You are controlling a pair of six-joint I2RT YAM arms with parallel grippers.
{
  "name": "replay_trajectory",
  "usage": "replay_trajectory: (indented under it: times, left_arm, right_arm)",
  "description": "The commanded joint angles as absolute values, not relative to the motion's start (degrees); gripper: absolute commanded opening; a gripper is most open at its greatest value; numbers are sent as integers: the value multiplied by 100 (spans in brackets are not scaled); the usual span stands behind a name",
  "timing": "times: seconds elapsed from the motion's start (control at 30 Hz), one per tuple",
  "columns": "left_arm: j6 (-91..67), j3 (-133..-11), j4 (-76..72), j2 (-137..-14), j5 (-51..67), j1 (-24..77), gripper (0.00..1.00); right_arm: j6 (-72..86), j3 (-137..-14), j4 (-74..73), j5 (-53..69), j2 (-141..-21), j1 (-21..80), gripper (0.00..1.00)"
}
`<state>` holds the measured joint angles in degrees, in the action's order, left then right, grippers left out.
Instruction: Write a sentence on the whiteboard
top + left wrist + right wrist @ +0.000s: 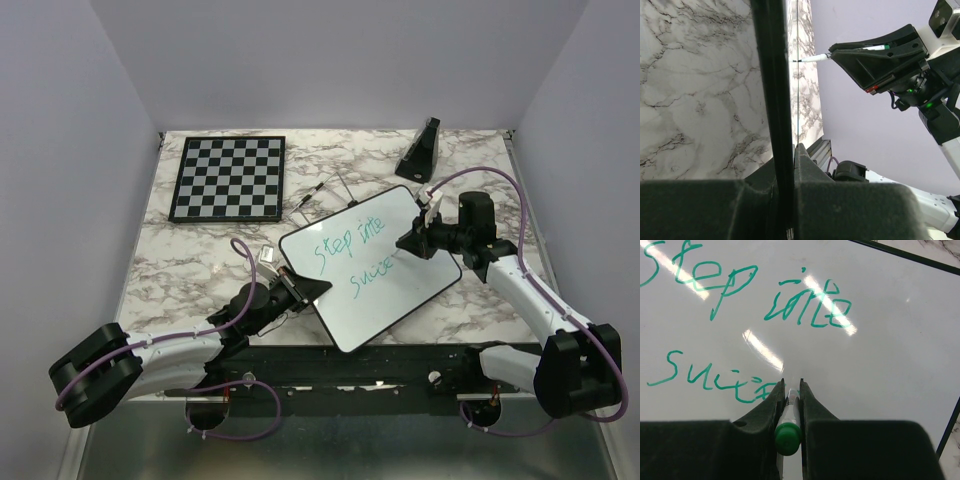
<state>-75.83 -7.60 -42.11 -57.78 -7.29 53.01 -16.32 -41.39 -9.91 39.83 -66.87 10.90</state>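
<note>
The whiteboard (400, 295) lies tilted in the middle of the table, with teal-green writing "Step into" (350, 243) above "Succe" (372, 275). My left gripper (305, 288) is shut on the board's left edge, which shows in the left wrist view as a black rim (772, 100) between my fingers (790, 167). My right gripper (413, 243) is shut on a green-capped marker (788, 426). Its tip meets the board (880, 340) just right of "Succe" (715, 380), below "Step into" (760, 295). The left wrist view shows the marker (815, 58) touching the board.
A black-and-white chessboard (228, 177) lies at the back left. A black wedge-shaped stand (418, 150) is at the back right. The whiteboard's thin wire stand (310, 195) lies between the chessboard and the whiteboard on the marble table (180, 260).
</note>
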Motion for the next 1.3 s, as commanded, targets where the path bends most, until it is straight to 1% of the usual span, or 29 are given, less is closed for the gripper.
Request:
replay_trajectory:
  times: [0.0, 0.3, 0.57, 0.8, 1.27]
  left_arm:
    - [-7330, -826, -4658, -5774, -932, 5300, 0]
    - [-7313, -817, -4562, -5669, -967, 5300, 0]
    - [-7304, -826, -4535, -5634, -958, 5300, 0]
    - [-7278, -844, -4509, -5616, -958, 5300, 0]
    - [-7269, -853, -4579, -5686, -949, 5300, 0]
  right_arm:
    - [-1731, -4157, -1080, 4298, -6715, 1072, 1]
    - [-2048, -4263, -1687, 4280, -6776, 1072, 1]
    - [-2092, -4280, -1933, 3850, -6750, 1064, 1]
    - [-2206, -4315, -2232, 3770, -6785, 1072, 1]
    - [-2295, -4508, -2725, 4816, -6680, 1116, 1]
